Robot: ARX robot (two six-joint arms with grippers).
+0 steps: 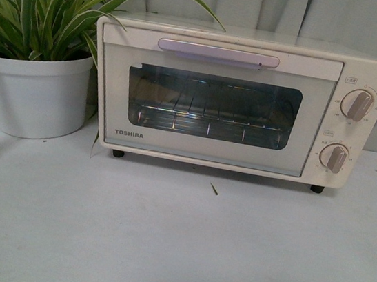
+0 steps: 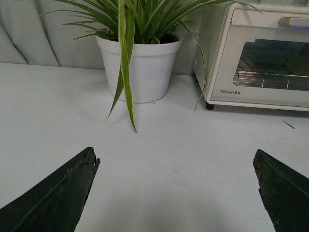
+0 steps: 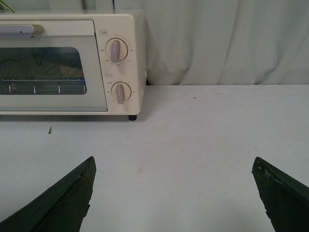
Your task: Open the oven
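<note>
The cream-white TOSHIBA oven point(image 1: 239, 99) stands at the back of the table, its glass door shut. A pale pinkish bar handle point(image 1: 218, 52) runs along the door's top. Two round knobs point(image 1: 357, 105) sit on its right panel, and a wire rack point(image 1: 205, 119) shows through the window. Neither arm appears in the front view. My left gripper point(image 2: 176, 157) is open over bare table, well short of the oven point(image 2: 260, 58) and off to its left. My right gripper point(image 3: 174, 164) is open too, facing the table to the right of the oven point(image 3: 72, 63), nothing between its fingers.
A white pot point(image 1: 33, 96) with a long-leaved green plant point(image 1: 46, 4) stands close against the oven's left side. Its leaves hang down over the table point(image 2: 126, 72). A grey curtain point(image 3: 222, 41) closes the back. A small leaf scrap point(image 1: 214, 189) lies before the oven.
</note>
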